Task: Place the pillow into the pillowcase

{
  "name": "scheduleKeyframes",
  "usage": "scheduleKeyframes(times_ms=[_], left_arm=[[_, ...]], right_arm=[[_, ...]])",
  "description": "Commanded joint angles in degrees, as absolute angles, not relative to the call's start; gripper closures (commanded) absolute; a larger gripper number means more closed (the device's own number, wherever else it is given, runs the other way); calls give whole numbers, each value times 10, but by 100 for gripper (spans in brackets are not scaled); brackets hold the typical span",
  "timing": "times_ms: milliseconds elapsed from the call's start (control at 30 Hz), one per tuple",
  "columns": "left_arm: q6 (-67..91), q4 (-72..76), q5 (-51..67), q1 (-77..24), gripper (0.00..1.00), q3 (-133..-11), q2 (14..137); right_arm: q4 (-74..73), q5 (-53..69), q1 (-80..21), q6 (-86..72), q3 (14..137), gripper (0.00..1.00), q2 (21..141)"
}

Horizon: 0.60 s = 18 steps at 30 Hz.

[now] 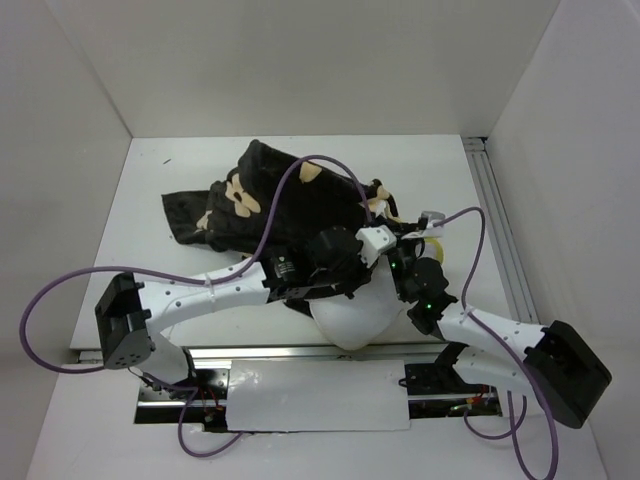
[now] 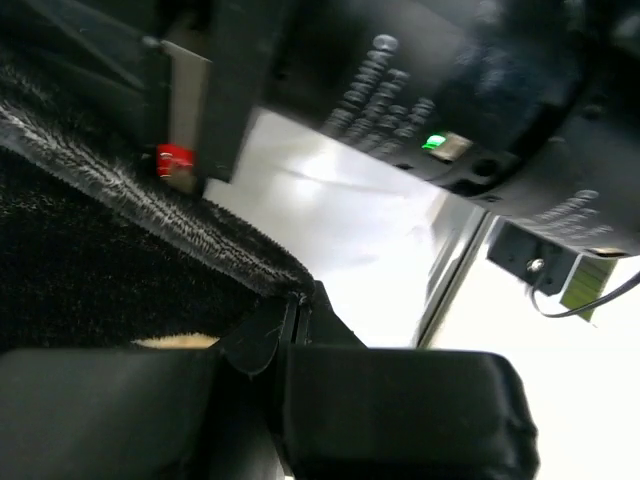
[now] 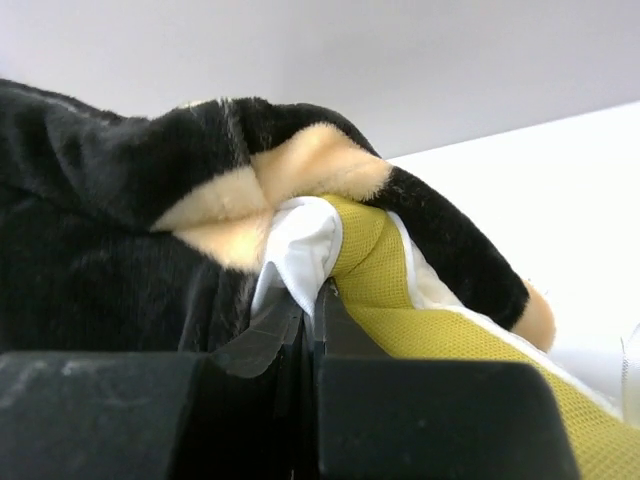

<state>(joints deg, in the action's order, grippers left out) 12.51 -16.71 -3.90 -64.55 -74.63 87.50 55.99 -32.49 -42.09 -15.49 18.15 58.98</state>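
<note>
The pillow lies at the near side of the bench, between the two arms. Its round white end sticks out bare toward the arm bases. Its far end is tucked under the edge of the pillowcase, which lies in a dark, floppy heap further back. So the pillow looks only a little way in. Things could go wrong from here. The soft pillowcase could slip out of its pincer if it is pulled too hard, and then the mouth would flop shut. The plump pillow could bunch up at the mouth and get stuck, because the case is all crumpled. The two arms are very close, so they could bump too. The right pincer is pressed together on a fold of the pillow's white cloth, right by the yellow seam, with the furry case edge draped just over it. The left pincer is pressed together too. It seems to pinch the furry hem of the pillowcase, just beside the right arm.
</note>
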Motion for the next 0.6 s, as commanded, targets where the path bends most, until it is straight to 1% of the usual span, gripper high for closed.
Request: scheduleKeyframes(times_ms=[0,33,133,333,367,433,467,567], left_arm=[[169,-62,112,-678,100,-739,896],[169,-62,98,-678,100,-746,909],[162,-116,44,-678,100,-838,967],[129,-169,-8,-667,100,-978,1036],[129,-174,-3,-651,100,-1003,1044],[129,-174,44,-630,100,-1021,1070],[134,-174,64,-607,100,-1033,1077],[142,-169,119,-573,100,-1046,1114]], right_arm=[[666,-338,-396,-242,191,100,582],[666,-322,-396,-249,186,100,582],[656,-281,-384,-261,175,100,582],[537,-297,-352,-272,216,100,577],[503,-297,-345,-283,216,100,577],[462,-302,-325,-321,235,97,577],[427,-302,-310,-338,242,97,577],[412,-279,-287,-354,242,95,582]])
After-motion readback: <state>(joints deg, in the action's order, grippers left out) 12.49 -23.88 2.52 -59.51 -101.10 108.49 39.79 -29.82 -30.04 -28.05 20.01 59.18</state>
